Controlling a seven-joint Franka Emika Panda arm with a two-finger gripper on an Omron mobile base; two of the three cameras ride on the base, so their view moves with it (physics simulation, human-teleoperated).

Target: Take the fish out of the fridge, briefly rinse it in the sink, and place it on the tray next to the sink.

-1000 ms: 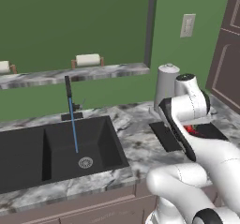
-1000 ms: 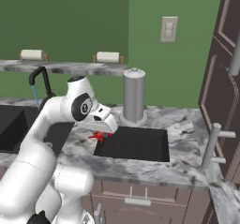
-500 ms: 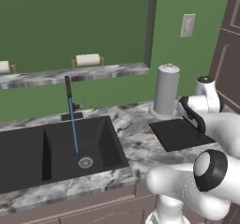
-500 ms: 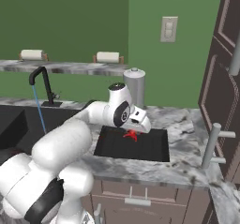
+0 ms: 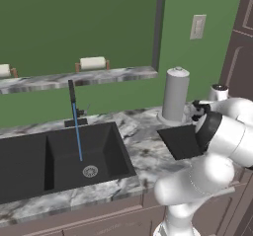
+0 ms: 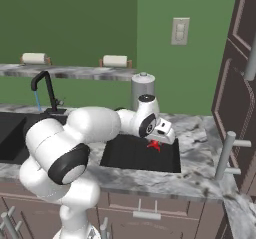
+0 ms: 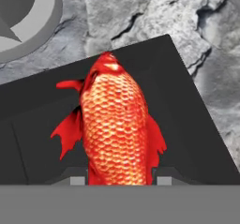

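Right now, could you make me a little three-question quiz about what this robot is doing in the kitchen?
1. True or false: the gripper holds the fish above the sink.
2. What runs from the faucet?
A. nothing
B. a thin stream of water
C. steam
3. Fill in: beyond the tray stands a grey ____.

Key:
1. False; it holds the fish above the tray.
2. B
3. canister
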